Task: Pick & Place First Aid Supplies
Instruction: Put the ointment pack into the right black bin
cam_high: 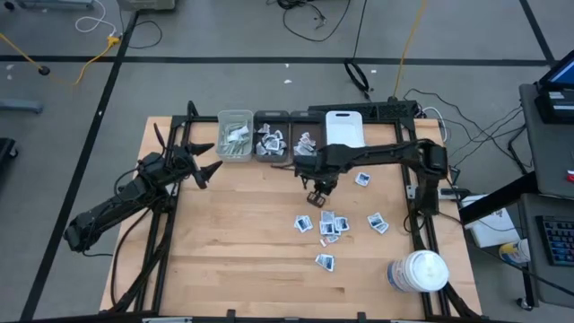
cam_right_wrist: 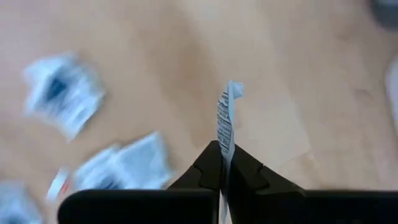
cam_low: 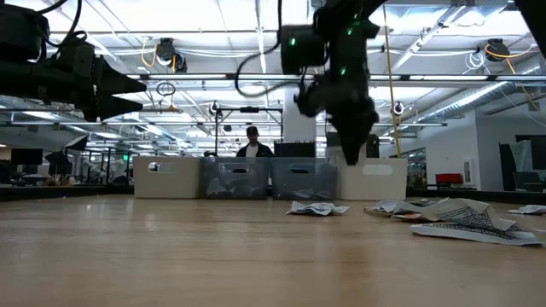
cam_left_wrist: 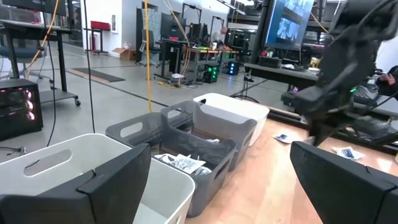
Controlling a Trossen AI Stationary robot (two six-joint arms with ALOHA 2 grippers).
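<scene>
Wooden worktop: four bins along the far edge, loose sachets right of centre, jar at the near right corner.

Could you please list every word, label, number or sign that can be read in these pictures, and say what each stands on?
No text can be read.
Sachet pinched in the right hand: dark print lines, too blurred to read.
Loose sachets on the table: dark print, too small to read.
Sachets in the grey bin: print too small to read.
White jar: no legible label.
</scene>
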